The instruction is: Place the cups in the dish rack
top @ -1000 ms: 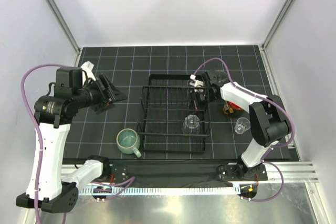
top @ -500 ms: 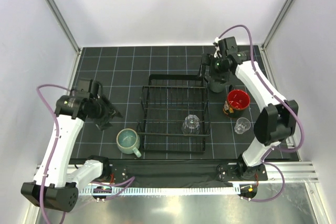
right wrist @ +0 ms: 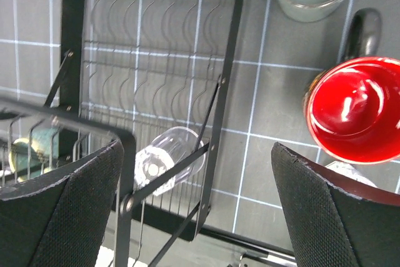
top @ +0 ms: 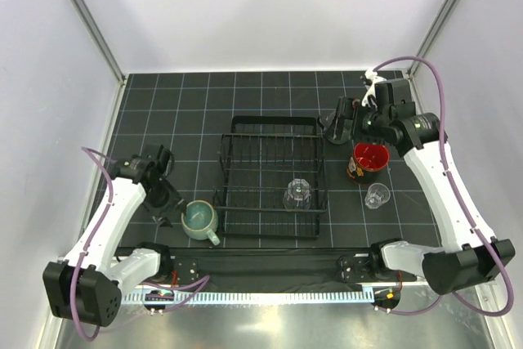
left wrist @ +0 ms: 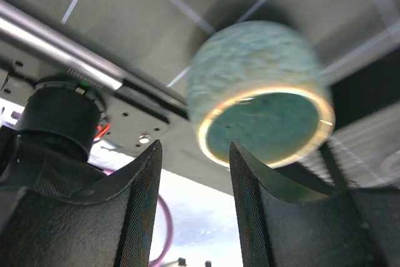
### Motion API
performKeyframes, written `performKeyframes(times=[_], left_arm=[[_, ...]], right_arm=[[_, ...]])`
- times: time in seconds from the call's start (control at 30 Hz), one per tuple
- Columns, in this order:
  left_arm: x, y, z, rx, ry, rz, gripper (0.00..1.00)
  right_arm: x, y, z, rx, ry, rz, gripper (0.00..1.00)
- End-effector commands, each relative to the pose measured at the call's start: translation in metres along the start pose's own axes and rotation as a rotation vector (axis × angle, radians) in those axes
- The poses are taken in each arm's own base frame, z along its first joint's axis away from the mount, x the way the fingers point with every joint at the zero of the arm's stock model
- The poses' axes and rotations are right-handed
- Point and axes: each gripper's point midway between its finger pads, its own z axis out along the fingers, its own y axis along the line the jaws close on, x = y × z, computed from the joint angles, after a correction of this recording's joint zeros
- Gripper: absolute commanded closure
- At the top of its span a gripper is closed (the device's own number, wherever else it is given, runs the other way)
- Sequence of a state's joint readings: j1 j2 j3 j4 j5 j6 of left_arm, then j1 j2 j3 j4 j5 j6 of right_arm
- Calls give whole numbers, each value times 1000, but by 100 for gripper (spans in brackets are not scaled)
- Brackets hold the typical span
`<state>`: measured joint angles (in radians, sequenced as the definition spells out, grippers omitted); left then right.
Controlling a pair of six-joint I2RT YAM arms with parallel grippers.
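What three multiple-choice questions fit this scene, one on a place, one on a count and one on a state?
1. Where is the green mug relative to the rack?
A) inside it
B) on the table, left of it
C) on the table, right of it

2. How many cups are in the rack?
A) one
B) none
C) three

3. How are the right fingers?
A) shut on the red cup
B) shut on nothing
C) wide open, empty

Answers:
1 B: the top view shows the green mug on the table, by the rack's near left corner.
2 A: only one glass sits within the wires.
3 C: the right wrist view shows both fingers far apart with nothing between them.
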<state>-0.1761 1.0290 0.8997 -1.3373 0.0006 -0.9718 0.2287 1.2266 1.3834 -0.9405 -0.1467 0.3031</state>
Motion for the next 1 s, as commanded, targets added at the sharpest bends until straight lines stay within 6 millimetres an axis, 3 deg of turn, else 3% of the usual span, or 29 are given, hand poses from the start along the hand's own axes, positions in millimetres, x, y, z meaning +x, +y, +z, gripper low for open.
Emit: performKeyframes(times=[0.0,0.27,0.6,0.8,0.93,0.97], left_arm=[[6,5,12,-26,11,-19,53],[8,8,42,-81,23,-5,53],[0,-7,60,-58,9,-14,57],[0,-8,62,-56,13,-9,82],[-6,-10,46,-39,-23,-12,100],[-5,-6,37,-47,-29,-14,100]], right_arm=[[6,10,-15,-65,-13,-19,0],[16,16,-27,-103,-3,5,0],[24,15,-32,-100,0,15,0],[22,16,-34,-101,-3,12,0],[18,20,-38,-120,2,-6,0],[14,23,-41,-128,-9,-11,0]])
